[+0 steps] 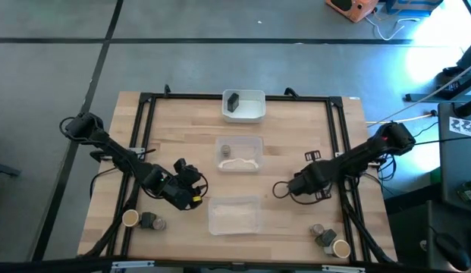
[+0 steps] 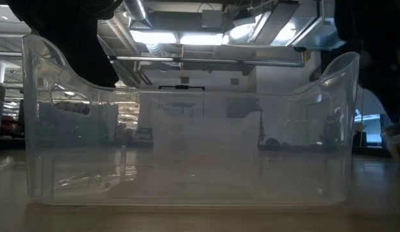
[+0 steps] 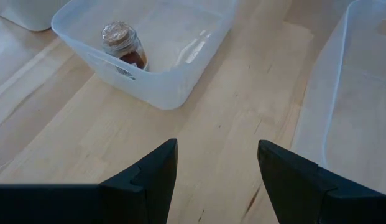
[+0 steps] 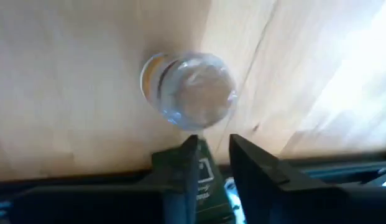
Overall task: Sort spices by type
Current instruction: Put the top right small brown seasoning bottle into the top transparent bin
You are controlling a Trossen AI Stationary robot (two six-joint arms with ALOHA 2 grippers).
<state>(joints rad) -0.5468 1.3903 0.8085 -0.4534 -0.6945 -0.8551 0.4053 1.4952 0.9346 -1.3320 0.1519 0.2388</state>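
Note:
A small round jar point(image 4: 189, 90) with a clear top stands upright on the bare wood just beyond my right gripper point(image 4: 212, 149), whose fingers are all but shut with nothing between them. In the high view this jar point(image 1: 279, 189) sits right of the near clear tray point(image 1: 233, 214). My left gripper point(image 3: 217, 158) hangs open and empty above the wood, left of that tray, pointing toward the middle clear tray point(image 3: 180, 74). A brown-filled jar point(image 3: 122, 45) stands in the middle tray. A dark blocky spice point(image 1: 233, 102) lies in the white tray point(image 1: 254, 114) at the far edge.
More jars stand near the front left corner point(image 1: 148, 221), one tan-topped point(image 1: 130, 218), and near the front right corner point(image 1: 322, 235), one tan-topped point(image 1: 340, 248). The near clear tray point(image 2: 187, 148) fills the low view. A black frame point(image 1: 144, 129) borders the table.

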